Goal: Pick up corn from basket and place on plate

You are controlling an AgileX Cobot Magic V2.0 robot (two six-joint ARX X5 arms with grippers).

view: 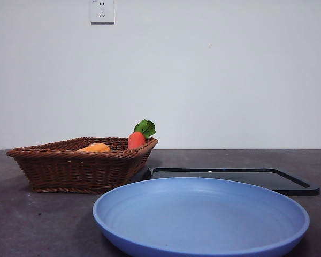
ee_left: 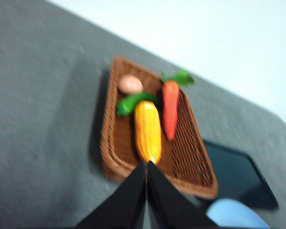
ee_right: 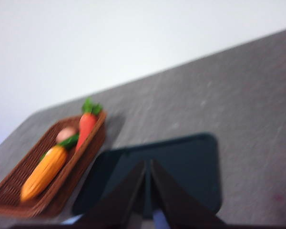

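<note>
The corn (ee_left: 148, 131) lies lengthwise in the brown wicker basket (ee_left: 190, 157), its green husk end toward a pinkish round item. From the front only an orange hump of the corn (view: 96, 147) shows above the basket (view: 75, 171) rim. The blue plate (view: 200, 217) sits near and large at the front, empty; a sliver of the plate (ee_left: 236, 214) shows in the left wrist view. My left gripper (ee_left: 147, 164) hangs high, short of the basket, shut and holding nothing. My right gripper (ee_right: 148, 164) is shut and empty, high up, short of the black tray. The corn (ee_right: 44, 171) and basket (ee_right: 9, 198) lie off to its side.
A red vegetable with green leaves (ee_left: 170, 107) lies beside the corn, and a pinkish round item (ee_left: 130, 84) sits at the basket's far end. A flat black tray (view: 230, 179) lies behind the plate, right of the basket. A white wall stands behind the grey table.
</note>
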